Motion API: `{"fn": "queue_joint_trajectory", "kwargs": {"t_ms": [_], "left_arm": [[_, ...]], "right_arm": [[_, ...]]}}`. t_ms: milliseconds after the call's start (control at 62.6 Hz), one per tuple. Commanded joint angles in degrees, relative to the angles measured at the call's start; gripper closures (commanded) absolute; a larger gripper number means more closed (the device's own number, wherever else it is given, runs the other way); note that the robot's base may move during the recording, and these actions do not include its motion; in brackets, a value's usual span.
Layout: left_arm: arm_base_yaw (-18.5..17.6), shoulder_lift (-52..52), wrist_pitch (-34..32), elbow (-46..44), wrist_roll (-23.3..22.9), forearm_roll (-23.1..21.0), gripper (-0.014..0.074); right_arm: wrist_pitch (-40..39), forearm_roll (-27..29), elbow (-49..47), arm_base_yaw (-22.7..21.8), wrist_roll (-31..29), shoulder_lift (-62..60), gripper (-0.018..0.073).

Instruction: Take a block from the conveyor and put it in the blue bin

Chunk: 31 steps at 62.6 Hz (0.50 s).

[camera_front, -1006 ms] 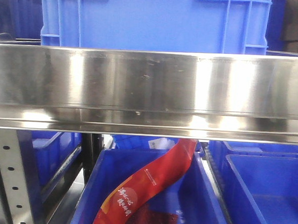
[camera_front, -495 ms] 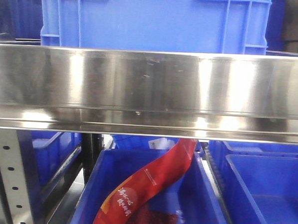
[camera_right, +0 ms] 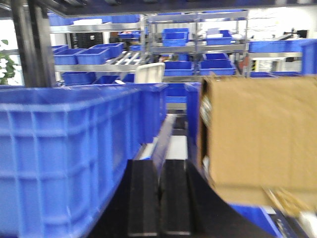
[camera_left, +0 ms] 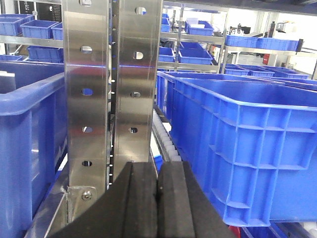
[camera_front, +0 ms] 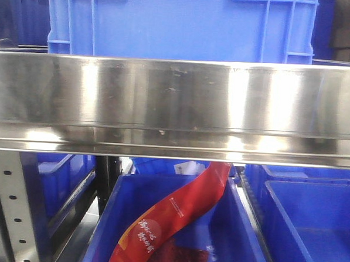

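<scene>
No block or conveyor in any view, so direction's unknowable — left gripper (camera_left: 157, 198) and right gripper (camera_right: 161, 198) both pressed closed, empty, facing blue bins (camera_left: 237, 148).

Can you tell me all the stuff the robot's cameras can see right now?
Big bin: one, blue, on top of the steel shelf, front view.
Steel shelf edge: one, shiny silver, across the middle of the front view.
Lower bins: several, blue, under the shelf.
Packet: one, red with pale writing, leaning in the middle lower bin.
Shelf posts: two, silver with holes, left wrist view.
Cardboard box: one, brown, blurred, right side of the right wrist view.
Far shelves of bins: many, blue, background.
Conveyor and block: not in view.
Left gripper: black, fingers together.
Right gripper: black, fingers together.
</scene>
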Motion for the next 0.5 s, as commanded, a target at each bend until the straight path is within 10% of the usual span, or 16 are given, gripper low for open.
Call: {"fn": "queue_joint_trajectory", "kwargs": {"t_ms": [0, 479], "left_arm": [[0.1, -0.4, -1.0, 0.0, -0.1, 0.2, 0.0707], [0.1, -0.4, -1.1, 0.0, -0.1, 0.2, 0.0707]], "right_arm": [[-0.2, -0.5, 3.8, -1.7, -0.4, -4.7, 0.0727], [0.2, -0.5, 18.2, -6.7, -0.4, -16.2, 0.0727]]}}
